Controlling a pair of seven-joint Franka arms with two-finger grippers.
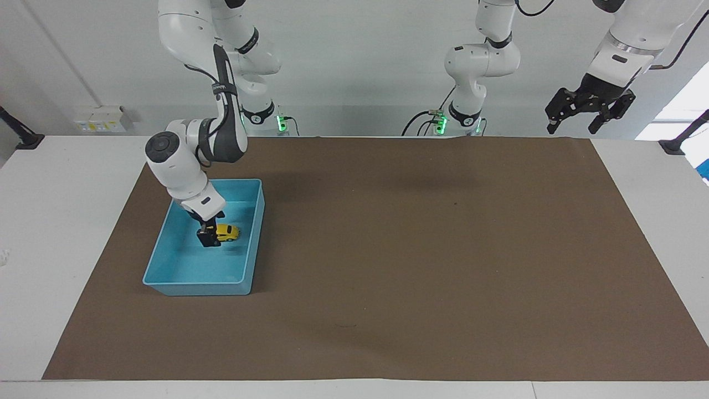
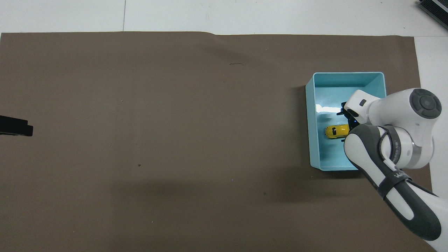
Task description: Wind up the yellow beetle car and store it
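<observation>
Waiting high at the left arm's end of the table, over the edge of the brown mat (image 1: pixel 421 249): left gripper (image 1: pixel 589 113), fingers spread, nothing between them. No part in this step; best kept parked there, well apart from the work.

Toward the right arm's end, inside the blue tray (image 1: pixel 250 244): right gripper (image 1: pixel 209 233), fingers apart and straddling the tail of the yellow beetle car (image 1: pixel 226 232), one dark fingertip (image 1: pixel 206 238) low beside it. Holding nothing. Car upright on its wheels on the tray floor, about midway along the tray, nose toward the table's middle, clear of the walls.

Judged step: letting go and backing out, storing all but done. Best done by rising straight up with fingers held wide, no sideways drift, so as not to snag the small light car and tip or roll it. Worth clearing the tray rim before swinging the wrist away. Whether the spring is wound: cannot tell.
</observation>
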